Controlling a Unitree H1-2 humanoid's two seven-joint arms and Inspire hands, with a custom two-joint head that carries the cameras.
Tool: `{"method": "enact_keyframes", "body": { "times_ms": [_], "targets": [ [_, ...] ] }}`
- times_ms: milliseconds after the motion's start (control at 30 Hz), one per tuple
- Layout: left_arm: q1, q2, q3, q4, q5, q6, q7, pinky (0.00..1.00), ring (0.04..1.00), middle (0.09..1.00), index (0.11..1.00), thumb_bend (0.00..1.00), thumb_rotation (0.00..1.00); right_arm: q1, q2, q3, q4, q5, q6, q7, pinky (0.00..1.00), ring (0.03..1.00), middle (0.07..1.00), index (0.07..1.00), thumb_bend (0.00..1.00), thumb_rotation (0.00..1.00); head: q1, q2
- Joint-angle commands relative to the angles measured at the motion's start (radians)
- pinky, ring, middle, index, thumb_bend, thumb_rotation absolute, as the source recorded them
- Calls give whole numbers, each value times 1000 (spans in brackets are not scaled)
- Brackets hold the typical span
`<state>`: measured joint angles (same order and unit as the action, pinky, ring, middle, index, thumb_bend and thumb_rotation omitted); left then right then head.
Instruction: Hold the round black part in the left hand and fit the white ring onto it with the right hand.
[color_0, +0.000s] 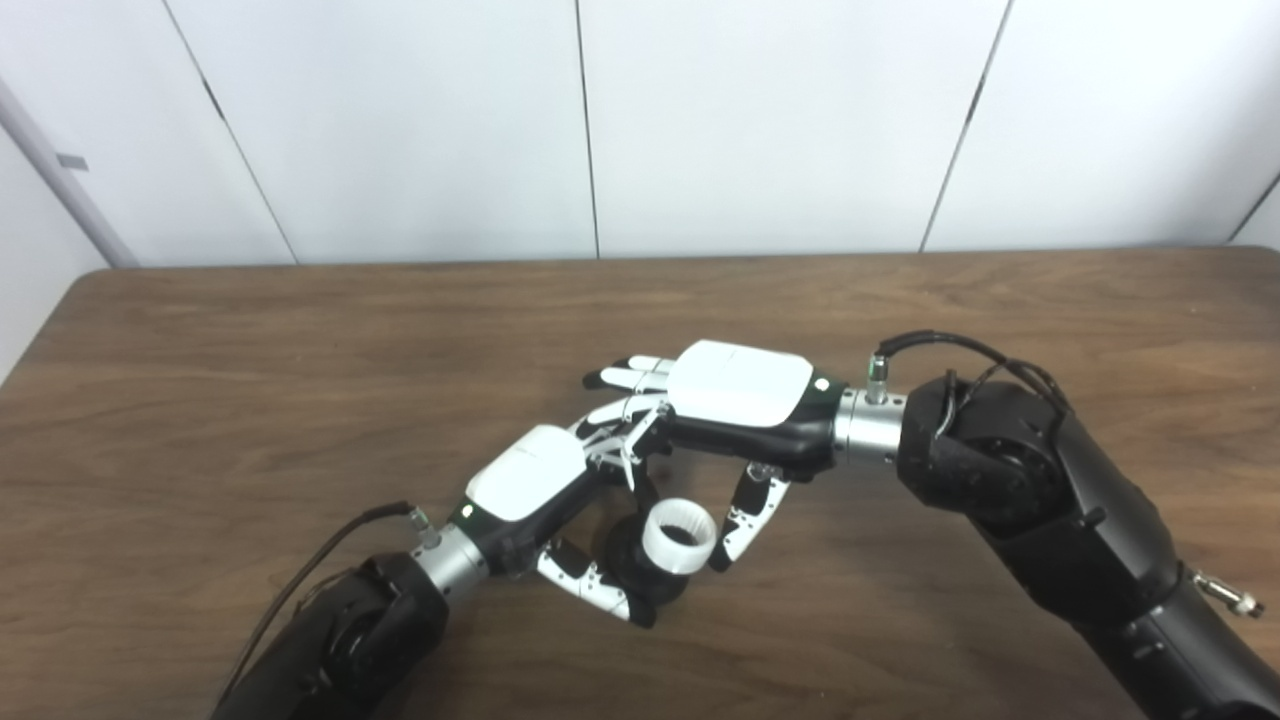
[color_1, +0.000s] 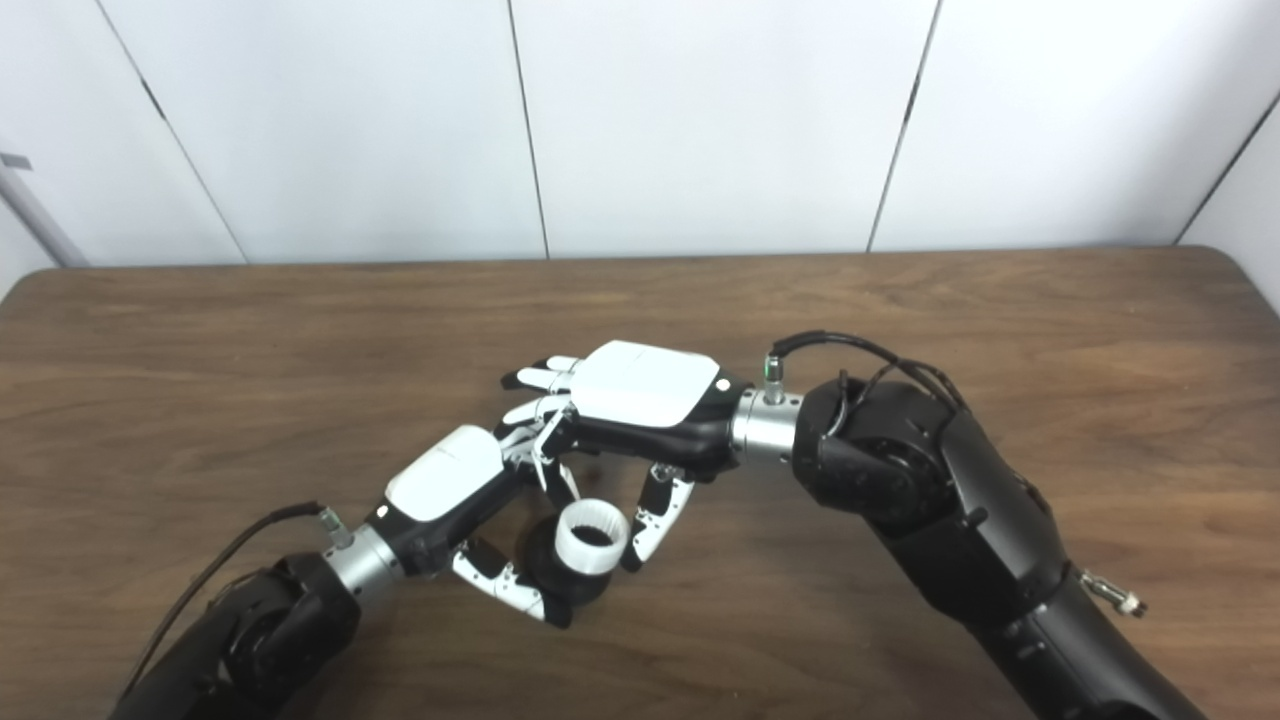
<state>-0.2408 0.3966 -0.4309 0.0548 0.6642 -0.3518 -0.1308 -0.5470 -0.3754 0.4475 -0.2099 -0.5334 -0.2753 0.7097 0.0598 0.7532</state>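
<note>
Where the two hands meet near the front of the bench, the left hand's fingers (color_0: 590, 590) curl around the round black part (color_0: 640, 570), gripping it from below and behind just above the wood. The white ring (color_0: 680, 535) sits against the black part's upper right face, its opening turned up toward the cameras, with fine ridges showing inside its rim. The right hand's thumb (color_0: 745, 515) reaches down and touches the ring's right side; its other fingers (color_0: 625, 378) stretch flat to the left over the left hand (color_0: 525, 480), except one that bends down to hold the ring against the thumb. No writing or brand can be read on either white hand shell. The bench (color_0: 250, 380) is dark brown woodgrain, and behind it stand plain white wall panels (color_0: 400, 120) with thin dark seams.
</note>
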Motion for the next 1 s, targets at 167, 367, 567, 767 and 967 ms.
{"method": "enact_keyframes", "body": {
  "times_ms": [167, 367, 567, 767, 967],
  "targets": [
    [2, -12, -3, -8, 4, -17, -13, 1000, 1000, 875, 480, 525, 56, -28, 10, -10, 2, 20, -24, -33, 1000, 1000, 887, 479, 525, 137, 7, -1],
    [0, -14, -3, -8, 15, -15, -18, 1000, 1000, 880, 480, 525, 57, -31, 32, -6, 28, -1, -39, -60, 1000, 1000, 888, 480, 525, 138, 16, -7],
    [3, -17, -2, -6, 14, -16, -15, 1000, 1000, 881, 480, 525, 56, -41, 55, -7, 62, -15, -58, -93, 1000, 1000, 890, 480, 525, 138, 22, -13],
    [6, -19, -4, -20, 19, 4, -33, 1000, 1000, 877, 481, 525, 57, -53, 62, -6, 93, -28, -80, -111, 1000, 1000, 883, 480, 525, 137, 26, -13],
    [4, -20, -5, -29, 24, 7, -36, 1000, 1000, 881, 481, 525, 57, -49, 60, -1, 106, -27, -91, -115, 1000, 1000, 879, 480, 526, 138, 30, -9]
  ]
}}
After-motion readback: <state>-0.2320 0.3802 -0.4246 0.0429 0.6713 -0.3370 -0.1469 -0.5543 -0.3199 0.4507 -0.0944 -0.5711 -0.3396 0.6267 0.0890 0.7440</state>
